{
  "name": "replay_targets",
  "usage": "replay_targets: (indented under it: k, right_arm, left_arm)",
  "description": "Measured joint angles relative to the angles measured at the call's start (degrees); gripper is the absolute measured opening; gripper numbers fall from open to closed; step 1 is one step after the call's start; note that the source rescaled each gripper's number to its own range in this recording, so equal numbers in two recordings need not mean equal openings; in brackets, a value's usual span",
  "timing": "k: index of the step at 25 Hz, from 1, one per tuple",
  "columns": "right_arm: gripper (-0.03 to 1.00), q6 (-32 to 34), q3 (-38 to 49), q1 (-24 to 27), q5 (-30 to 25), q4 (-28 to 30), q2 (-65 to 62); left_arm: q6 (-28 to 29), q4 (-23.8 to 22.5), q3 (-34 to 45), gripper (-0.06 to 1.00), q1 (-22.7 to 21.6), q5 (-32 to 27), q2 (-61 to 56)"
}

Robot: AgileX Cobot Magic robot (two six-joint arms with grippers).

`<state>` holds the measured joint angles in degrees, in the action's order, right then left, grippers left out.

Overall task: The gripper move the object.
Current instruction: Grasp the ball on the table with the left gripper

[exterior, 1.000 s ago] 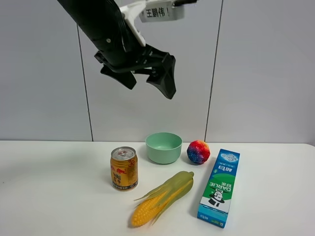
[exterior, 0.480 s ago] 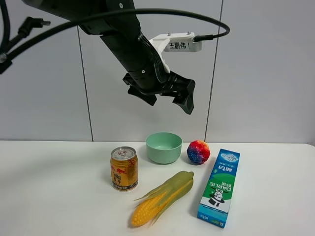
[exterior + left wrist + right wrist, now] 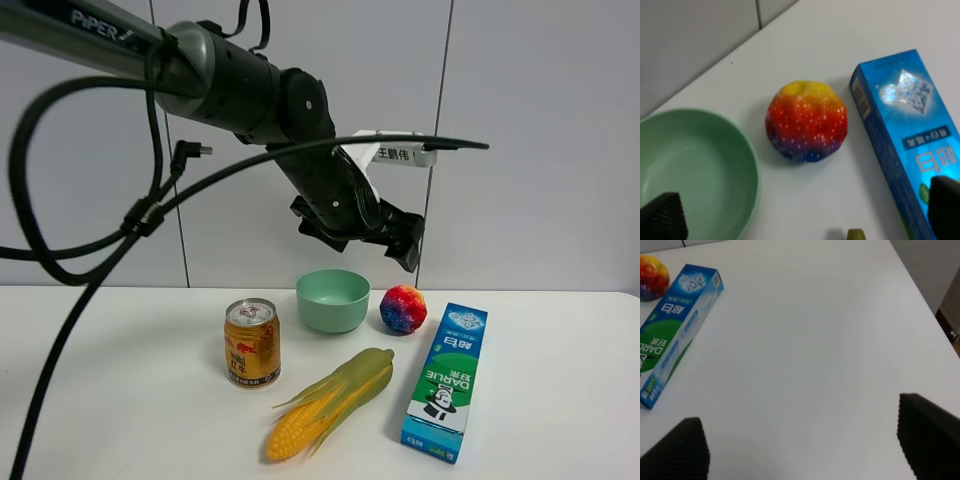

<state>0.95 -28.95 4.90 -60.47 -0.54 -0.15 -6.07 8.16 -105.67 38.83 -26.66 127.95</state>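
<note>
The left claw (image 3: pixel 362 228) hung in the air above the mint-green bowl (image 3: pixel 333 312), over the side where the ball (image 3: pixel 403 308) sat, touching nothing. Its fingers stood wide apart. Its own wrist camera caught only the two dark tips at opposite edges of the picture, both cut off. A white labelled block (image 3: pixel 395 152) rode on the arm just behind it, its print large enough to read.

The ball, mottled red, orange, blue and purple, rested on the white worktop (image 3: pixel 120 400) just beside the bowl, with a narrow strip of bare surface between them. Beyond the ball from the bowl lay a blue and green toothpaste box (image 3: pixel 446 380), flat, near the ball but apart from it; the left wrist view cut off its far end. In front of the bowl lay an ear of corn (image 3: pixel 330 400), and a gold drink can (image 3: pixel 252 342) stood upright in front of the bowl, on the side away from the ball.

The right claw (image 3: pixel 805 442) did not show in the high view. Its wrist view showed two blunt black tips set wide apart over bare worktop, well away from the bowl, with the ball half cut off at the picture's edge.
</note>
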Motion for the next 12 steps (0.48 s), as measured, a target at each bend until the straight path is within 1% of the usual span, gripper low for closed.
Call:
replay_targets:
  k: [8, 12]
  right_arm:
    - [1.0, 0.0, 0.0, 0.0, 0.0, 0.0, 0.0]
    - [1.0, 0.0, 0.0, 0.0, 0.0, 0.0, 0.0]
  left_arm:
    - [-2.1, 0.1, -9.0, 1.0, 3.2, 2.2, 7.5]
    - [-3.0, 0.1, -13.4, 1.0, 3.9, 2.7, 10.9]
